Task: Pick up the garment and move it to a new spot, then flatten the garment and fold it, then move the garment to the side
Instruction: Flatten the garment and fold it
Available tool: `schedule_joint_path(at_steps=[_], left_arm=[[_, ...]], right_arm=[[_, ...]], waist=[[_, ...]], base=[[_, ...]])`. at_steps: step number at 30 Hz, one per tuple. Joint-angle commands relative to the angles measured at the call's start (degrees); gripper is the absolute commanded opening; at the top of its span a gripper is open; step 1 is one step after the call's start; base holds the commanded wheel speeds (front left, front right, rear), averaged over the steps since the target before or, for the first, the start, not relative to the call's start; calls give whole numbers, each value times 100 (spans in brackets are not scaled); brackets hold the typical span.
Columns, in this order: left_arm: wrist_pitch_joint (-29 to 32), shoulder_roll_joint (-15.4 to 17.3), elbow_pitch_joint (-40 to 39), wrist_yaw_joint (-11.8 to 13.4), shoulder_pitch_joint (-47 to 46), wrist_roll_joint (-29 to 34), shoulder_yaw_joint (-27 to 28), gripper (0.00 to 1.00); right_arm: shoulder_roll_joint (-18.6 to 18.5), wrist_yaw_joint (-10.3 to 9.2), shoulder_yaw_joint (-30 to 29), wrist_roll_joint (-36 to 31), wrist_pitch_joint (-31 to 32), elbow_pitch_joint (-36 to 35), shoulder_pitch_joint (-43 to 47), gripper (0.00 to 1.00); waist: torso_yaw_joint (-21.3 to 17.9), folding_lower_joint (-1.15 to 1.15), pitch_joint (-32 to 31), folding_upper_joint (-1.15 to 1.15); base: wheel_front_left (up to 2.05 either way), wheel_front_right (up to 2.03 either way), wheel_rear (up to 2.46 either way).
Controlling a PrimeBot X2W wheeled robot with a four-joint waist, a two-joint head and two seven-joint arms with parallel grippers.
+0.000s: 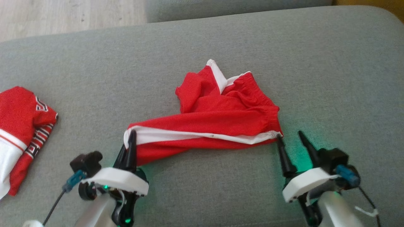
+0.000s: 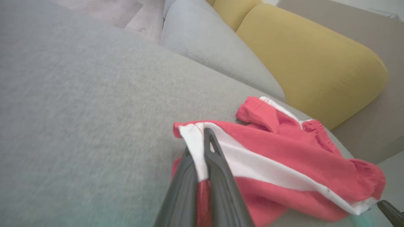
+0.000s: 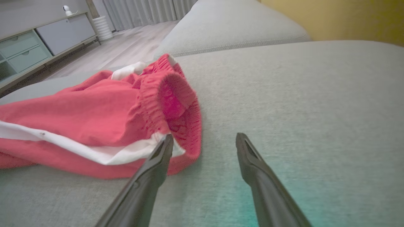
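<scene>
The garment (image 1: pixel 217 123) is a pair of red shorts with white side stripes, lying crumpled in the middle of the grey sofa seat (image 1: pixel 221 41). My left gripper (image 1: pixel 131 136) is shut on the garment's near-left hem corner; the left wrist view shows the white stripe pinched between the two fingers (image 2: pixel 202 148). My right gripper (image 1: pixel 289 135) is open at the garment's near-right waistband corner. Its left finger (image 3: pixel 164 151) touches the white edge of the garment (image 3: pixel 94 126), and its right finger (image 3: pixel 249 157) stands over bare cushion.
A second red and white garment with lettering (image 1: pixel 22 126) lies folded at the left edge of the seat. Another grey cushion (image 2: pixel 214 47) and a yellow cushion (image 2: pixel 309 60) sit behind. Wooden floor (image 1: pixel 63 15) lies beyond the far edge.
</scene>
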Motion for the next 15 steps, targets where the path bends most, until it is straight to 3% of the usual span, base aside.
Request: schedule_joint_path(at_steps=[1,8,15], left_arm=[[-30,91,-161,9,-96,84,266,0],[-30,-117,-229,9,109,275,659,0],[-30,-174,-227,9,191,384,700,0]], right_arm=[[1,-4,243,58,-37,-103,-193,100],[-309,-4,1144,493,-37,55,-299,100],[-643,-4,1589,574,-37,-135,-423,100]], waist=[[57,0,29,0],[168,0,144,0],[171,0,203,0]], base=[[0,0,0],[0,0,0],[0,0,0]])
